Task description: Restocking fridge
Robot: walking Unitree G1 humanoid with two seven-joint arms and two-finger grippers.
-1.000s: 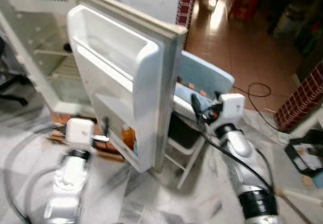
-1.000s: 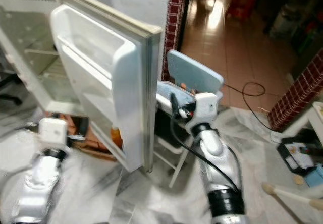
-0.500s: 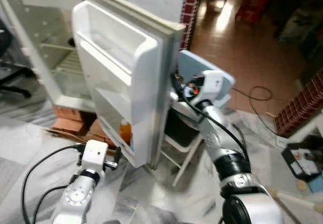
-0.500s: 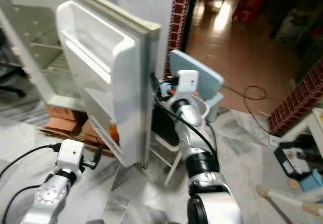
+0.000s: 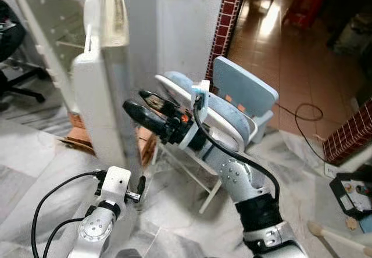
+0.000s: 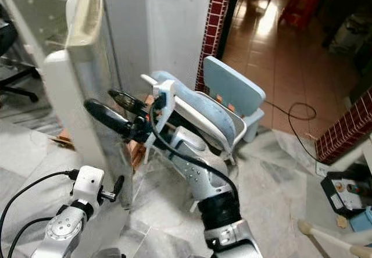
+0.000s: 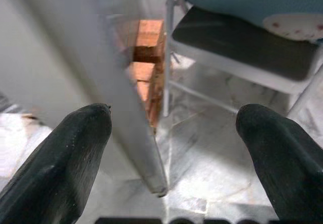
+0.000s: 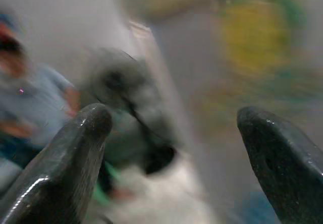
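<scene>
Right tool [image 5: 148,108]: fingers spread, holding nothing, raised at chest height and reaching toward the robot's left. Its tips lie just beside the outer face of the fridge door [image 5: 102,124], possibly touching it; contact cannot be confirmed. Right wrist view is motion-blurred, showing both fingers well apart and nothing between them

Left tool [image 5: 139,186]: low, near the floor [image 5: 35,159], just beside the door's bottom edge. In the left wrist view its fingers [image 7: 70,153] are spread, with the door's lower corner [image 7: 156,186] in the gap but not gripped

Door seen edge-on from the head camera, long axis vertical, standing between the two tools: right tool on the outer face, left tool at the foot. Fridge [image 5: 52,43] body sits behind it, to the robot's left, with shelves visible

A blue chair [image 5: 232,104] stands behind the right arm, near the door. Bricks [image 7: 149,37] lie under the fridge

Judgement: the door is the thing in hand. The right tool is nearer its face, so a push from it toward the robot's left would swing the door; the left is placed only for the bottom edge
</scene>
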